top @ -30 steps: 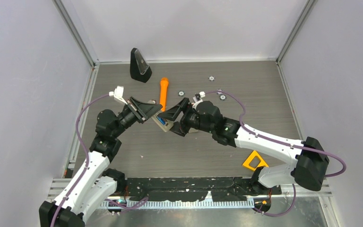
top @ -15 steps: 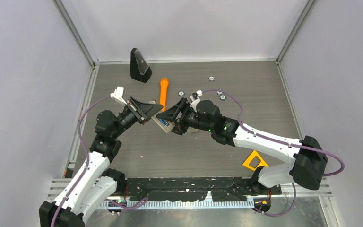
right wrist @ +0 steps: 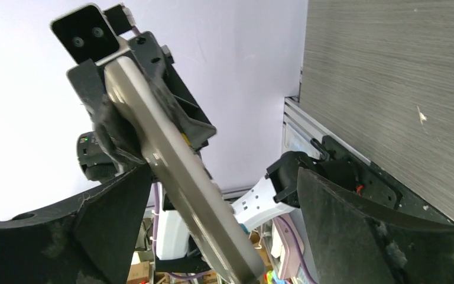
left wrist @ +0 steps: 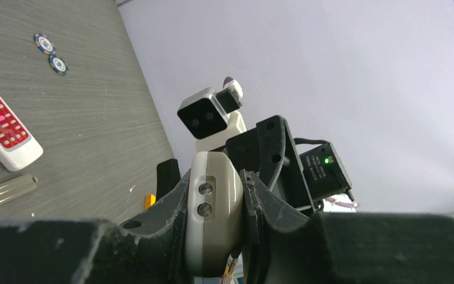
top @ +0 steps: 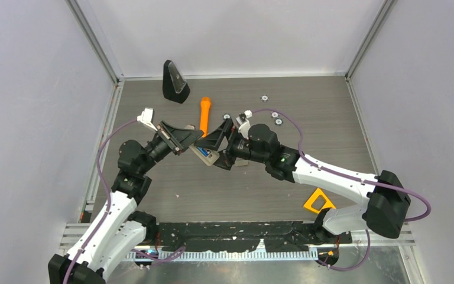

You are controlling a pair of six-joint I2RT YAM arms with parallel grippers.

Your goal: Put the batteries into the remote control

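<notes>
top external view: the left hand (top: 187,141) pinches the remote control (top: 204,155) by one end and holds it tilted above the middle of the counter (top: 284,177). the right hand (top: 220,139) meets it from the 3 o'clock side. in the right wrist view that hand's fingers (right wrist: 366,236) stand spread wide on either side of the grey body, with a clear gap and no contact. in the left wrist view the left fingers (left wrist: 174,207) are pressed against both flanks of the remote's rounded end.

no loose batteries show in any view. a bluish speck (top: 201,152) on the remote's upper face may be one already seated, but it is too small to be sure.

at 12 o'clock of the remote lies an orange cylinder (top: 204,115). a black wedge (top: 175,81) stands at 11 o'clock, small round discs (top: 264,98) lie at 1 to 2 o'clock, and a yellow piece (top: 318,201) lies at 4 o'clock. the left wrist view also shows a red-and-white remote (left wrist: 3,127) lying on the counter, with a grey strip (left wrist: 10,189) just beside it.

the step in hand looks like seating a battery in the held remote, with the right hand free. next, the left hand should keep the bay steady and facing up. the right hand should draw clear without nudging the body, then fetch the next battery or press the seated one home.
</notes>
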